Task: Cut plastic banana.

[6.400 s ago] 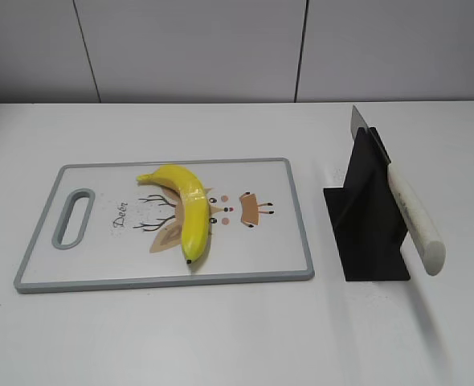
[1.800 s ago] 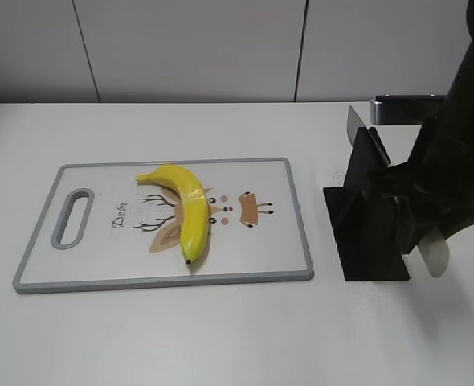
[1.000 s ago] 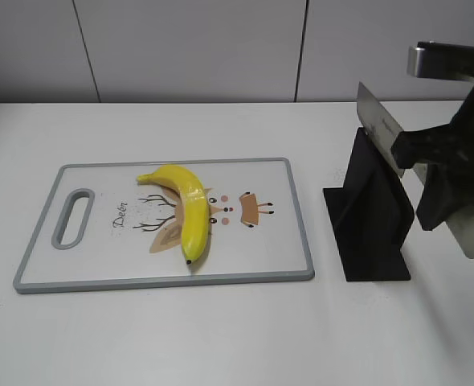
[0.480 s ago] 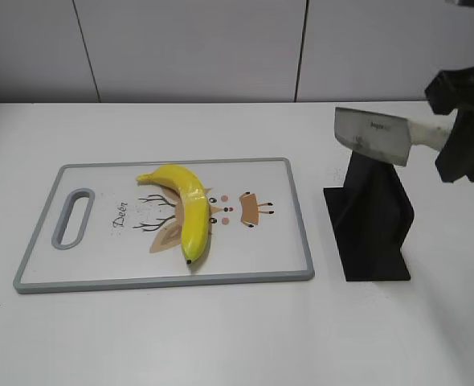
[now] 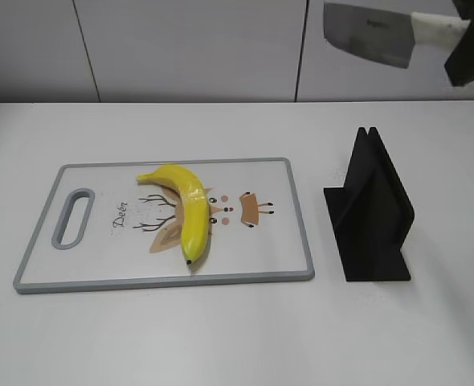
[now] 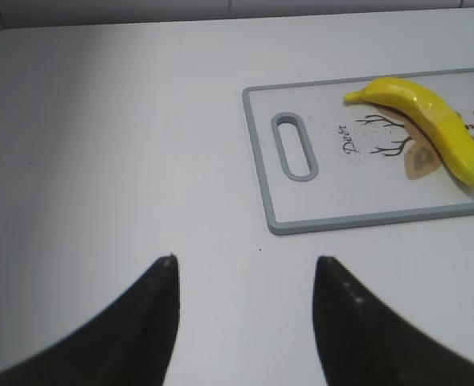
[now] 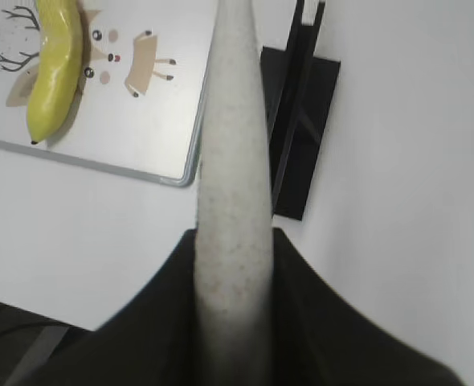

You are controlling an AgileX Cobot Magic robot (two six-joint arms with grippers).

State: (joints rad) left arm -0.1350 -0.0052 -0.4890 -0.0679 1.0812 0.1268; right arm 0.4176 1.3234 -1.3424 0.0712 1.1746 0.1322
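The plastic banana (image 5: 185,211) lies whole on the white cutting board (image 5: 285,241), left of centre; it also shows in the left wrist view (image 6: 430,127) and the right wrist view (image 7: 54,72). My right gripper (image 5: 466,52) is shut on the white handle of a knife (image 5: 369,34) and holds it high at the top right, blade pointing left, well above the black knife stand (image 5: 372,213). In the right wrist view the knife handle (image 7: 233,193) fills the jaws (image 7: 233,241). My left gripper (image 6: 245,261) is open and empty over bare table, left of the board.
The cutting board (image 6: 365,217) has a grey rim, a handle slot (image 5: 74,217) at its left end and a deer drawing. The knife stand (image 7: 301,121) stands upright on the white table right of the board. A grey wall runs behind the table.
My right gripper took the knife out of the stand and lifted it up and slightly right, blade now level and pointing left. The banana and board have not moved.
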